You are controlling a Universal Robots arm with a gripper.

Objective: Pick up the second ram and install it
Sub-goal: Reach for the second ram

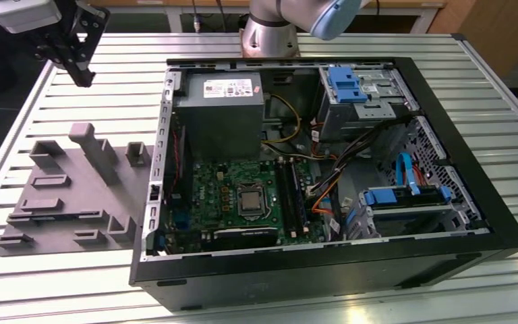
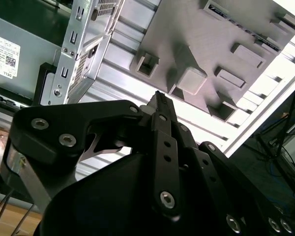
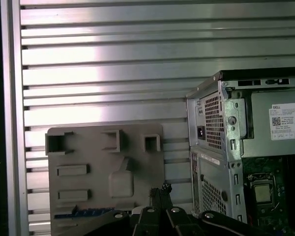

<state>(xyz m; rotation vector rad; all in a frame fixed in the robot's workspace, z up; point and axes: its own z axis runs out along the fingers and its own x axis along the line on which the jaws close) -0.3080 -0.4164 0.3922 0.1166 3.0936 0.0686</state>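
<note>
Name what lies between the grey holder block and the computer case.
Just a narrow bare strip of slatted table separates the holder block from the case; the first wrist view shows it.

The table [image 1: 52, 283] is silver, with long parallel ribs. The holder tray [image 1: 70, 202] on it is plain grey. The computer case [image 1: 331, 270] is black, its motherboard [image 1: 227, 196] green, the drive brackets [image 1: 394, 197] blue, some cables [image 1: 320, 201] orange. The gripper [image 2: 160, 101] is black with small silver screws.

arm [image 1: 272, 30]: raised | gripper [image 1: 83, 74]: exterior view's left, pointing down | fingers [image 2: 162, 110]: pressed together
</note>
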